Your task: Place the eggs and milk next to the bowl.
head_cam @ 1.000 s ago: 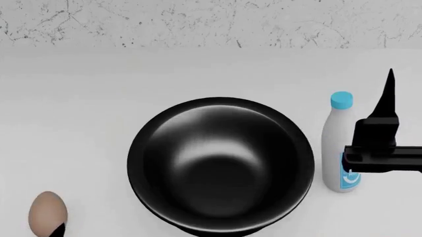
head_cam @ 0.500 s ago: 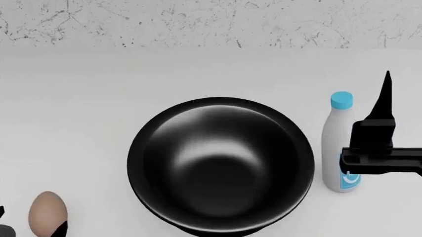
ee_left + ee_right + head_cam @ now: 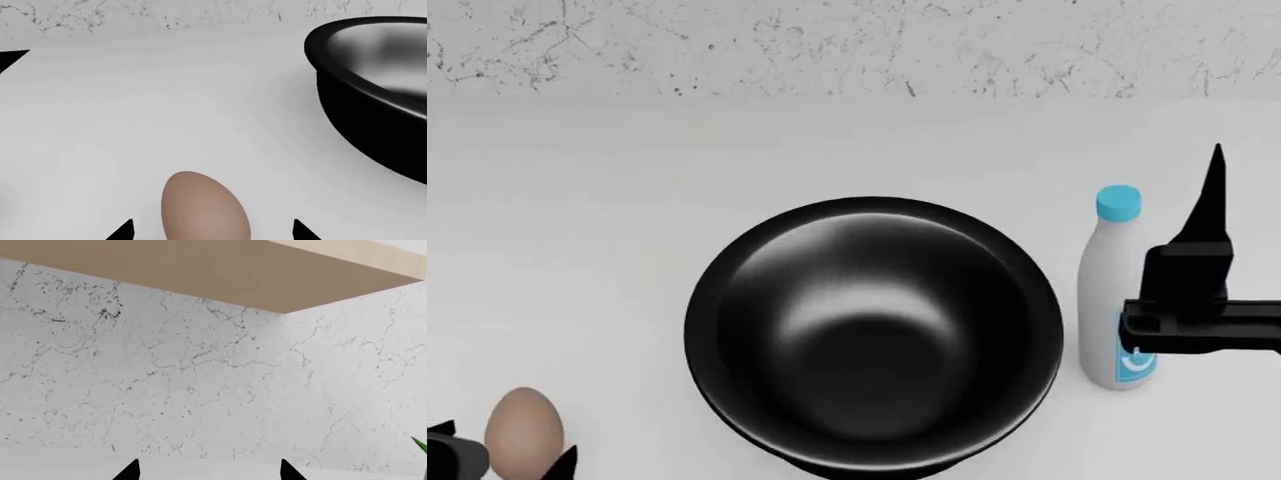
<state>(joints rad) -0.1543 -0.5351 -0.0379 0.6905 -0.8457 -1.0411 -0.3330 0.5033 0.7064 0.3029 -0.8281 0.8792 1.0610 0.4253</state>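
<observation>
Showing only 1 egg (image 3: 525, 433) (cropped), beside left gripper (image 3: 507, 462)

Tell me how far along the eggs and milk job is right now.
Done: the milk lies on its side beside the bowl, with the right gripper open next to it. In hand: the open left gripper straddles the tan egg, not yet gripped. Left: moving that egg to the bowl; the other egg isn't in view.
</observation>
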